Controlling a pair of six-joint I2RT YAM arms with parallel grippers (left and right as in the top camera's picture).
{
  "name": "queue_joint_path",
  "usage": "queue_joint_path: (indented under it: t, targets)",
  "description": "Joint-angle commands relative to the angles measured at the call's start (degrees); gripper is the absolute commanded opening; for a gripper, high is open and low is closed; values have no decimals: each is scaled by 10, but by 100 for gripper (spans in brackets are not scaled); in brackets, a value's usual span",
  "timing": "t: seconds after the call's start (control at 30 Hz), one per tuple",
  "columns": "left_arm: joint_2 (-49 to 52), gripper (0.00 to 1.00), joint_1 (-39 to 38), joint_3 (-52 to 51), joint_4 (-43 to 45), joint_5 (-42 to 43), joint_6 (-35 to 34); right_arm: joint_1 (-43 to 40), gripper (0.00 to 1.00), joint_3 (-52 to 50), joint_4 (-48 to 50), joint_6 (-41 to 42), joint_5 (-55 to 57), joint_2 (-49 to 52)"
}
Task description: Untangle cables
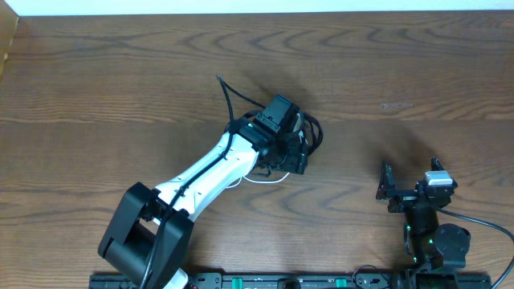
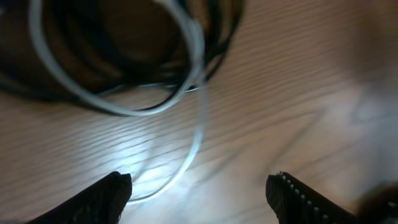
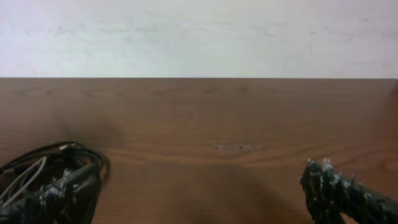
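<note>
The left arm [image 1: 209,164] hides much of the cables [image 1: 313,130] at frame centre. Blurry up close: the white cable [image 2: 189,43] loops over the black cables [image 2: 219,45], tangled on the tabletop [image 2: 298,93]. Left jaws apart, gripping nothing; right jaws wide apart, lower right, well apart from the pile.

The left arm [image 1: 210,167] hides most of the cables [image 1: 315,133].

No legible text, label or number anywhere.
</note>
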Motion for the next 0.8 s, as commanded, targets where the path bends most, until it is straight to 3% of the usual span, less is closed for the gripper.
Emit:
queue_joint_path:
  t: [0.0,0.57,0.67,0.77]
  targets:
    - [1,75,0,7,11,19,-1,3,99,-1,-3,1,4,0]
    - [69,68,-9,6,97,-70,-64,3,99,-1,-3,1,4,0]
    - [71,52,-9,6,101,-70,-64,3,99,-1,-3,1,4,0]
    - [71,43,-9,6,111,-70,-71,3,99,-1,-3,1,4,0]
